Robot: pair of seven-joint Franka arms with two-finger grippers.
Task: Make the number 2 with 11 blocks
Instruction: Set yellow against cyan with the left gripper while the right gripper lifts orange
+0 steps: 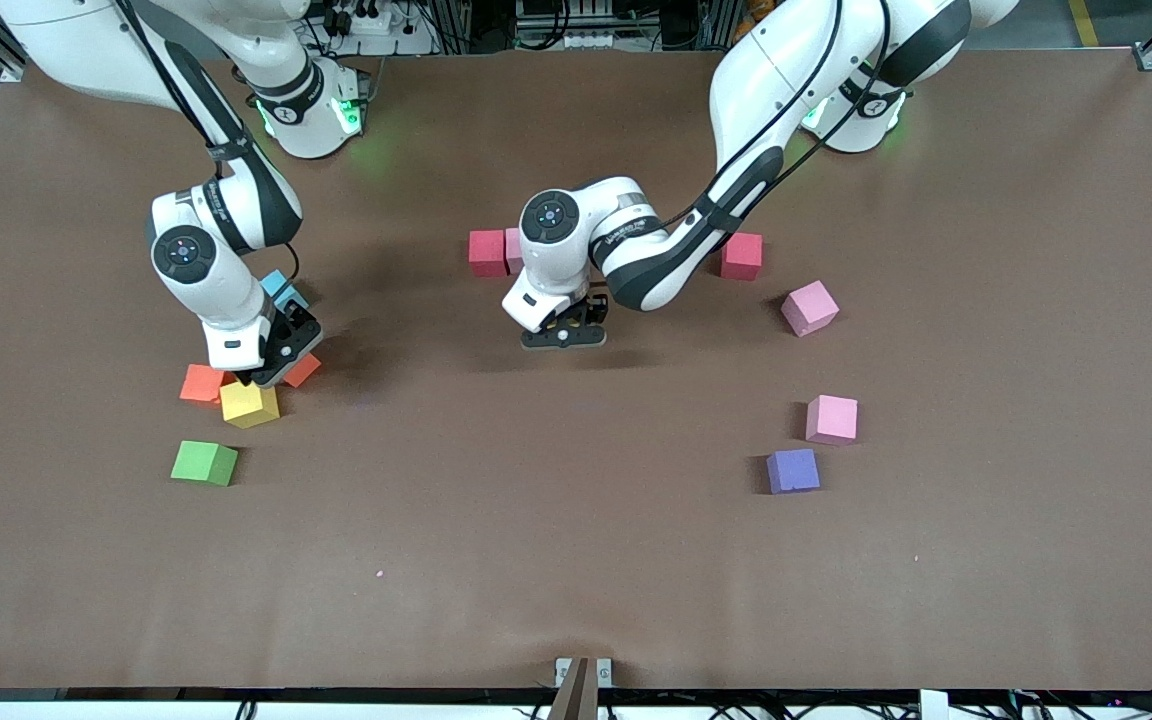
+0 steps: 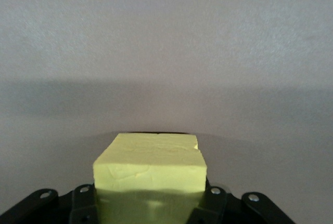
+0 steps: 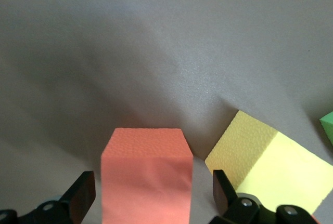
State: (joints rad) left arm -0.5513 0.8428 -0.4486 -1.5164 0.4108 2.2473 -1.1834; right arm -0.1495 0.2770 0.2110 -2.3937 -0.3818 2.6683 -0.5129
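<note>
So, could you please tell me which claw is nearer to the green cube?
Right. The right claw is down among the orange and yellow blocks, just farther from the front camera than the green cube. The left claw is at mid-table, holding a yellow block.

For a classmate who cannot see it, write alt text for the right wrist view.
An orange cube sits on the brown table between the right gripper's open black fingers, which have not closed on it. Beside it lies a yellow cube, and the corner of a green cube shows at the picture's edge.
</note>
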